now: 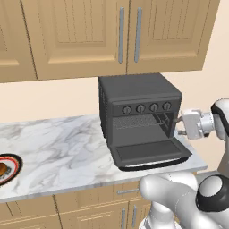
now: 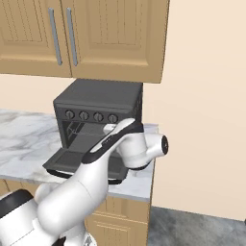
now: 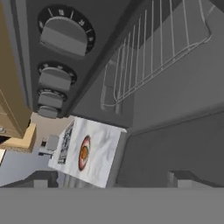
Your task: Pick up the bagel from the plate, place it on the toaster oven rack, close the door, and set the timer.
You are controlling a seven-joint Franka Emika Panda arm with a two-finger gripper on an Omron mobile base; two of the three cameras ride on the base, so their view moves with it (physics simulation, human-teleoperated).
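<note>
- I see the oven (image 1: 139,116) standing on the marble surface (image 1: 67,147) below the wall cabinets (image 1: 112,31), at about 3 o'clock of centre in the left base view.
- The door (image 1: 150,154) is dropped fully open and lies roughly level, reaching toward the front edge of the surface.
- The rack (image 1: 136,121) sits inside the cavity; I see nothing resting on it.
- Four knobs (image 1: 146,108) run in a row above the cavity; in the hand view they stack along the 10 o'clock side, the nearest one largest.
- My claw (image 1: 180,126) is at the right front corner of the oven, at 3 o'clock of the cavity, just above the open door.
- In the hand view the fingertips (image 3: 183,178) stand wide apart at the bottom edge, with nothing between them. The claw holds nothing.
- The plate (image 1: 10,169) lies at the far 9 o'clock edge of the left base view, well apart from the oven and partly cut off by the frame.
- The bagel (image 1: 2,169) rests on the plate, near its middle.
- In the hand view the plate and bagel appear small at 7 o'clock, beyond the door's edge.
- In the right base view the arm (image 2: 113,144) crosses in front of the oven.
</note>
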